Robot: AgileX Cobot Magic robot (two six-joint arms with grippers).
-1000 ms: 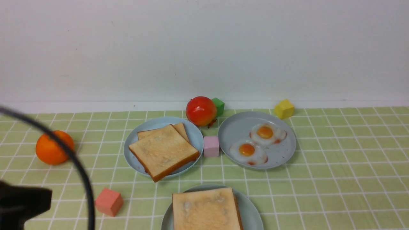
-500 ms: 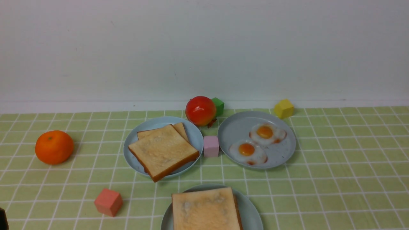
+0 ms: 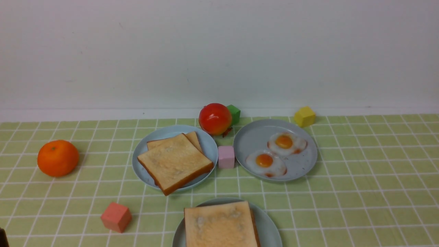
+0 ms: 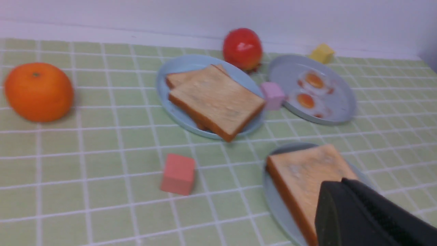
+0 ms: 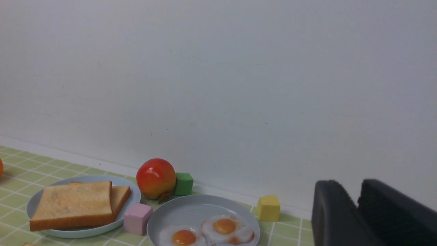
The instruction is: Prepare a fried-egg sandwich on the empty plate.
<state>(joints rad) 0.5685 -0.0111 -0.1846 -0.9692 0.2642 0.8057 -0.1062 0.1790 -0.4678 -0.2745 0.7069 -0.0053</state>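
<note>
On the pale aqua plate point(image 3: 270, 226) at the near middle lies a square toast slice point(image 3: 219, 224), with a second crust edge peeking out beneath on its right. No fried egg shows between them. The left wrist view shows the same stack point(image 4: 300, 167) on its plate point(image 4: 275, 201). My left gripper point(image 4: 336, 182) is held up short of the stack, shut and empty. Only the right wrist view shows my right gripper point(image 5: 358, 188), raised off the table, its tips slightly apart with nothing between them.
A light blue plate point(image 3: 205, 140) holds two more toast slices point(image 3: 175, 161). A greyer speckled plate point(image 3: 250, 137) holds two eggs point(image 3: 265, 162). Around them lie an orange point(image 3: 57, 157), a red fruit point(image 3: 215, 118), and green point(image 3: 234, 113), yellow point(image 3: 305, 116), pink point(image 3: 226, 157) and salmon point(image 3: 116, 216) cubes.
The left arm and its cable have pulled back out of the front view's lower left. Only a dark sliver remains at the corner. The food and plates have not moved.
</note>
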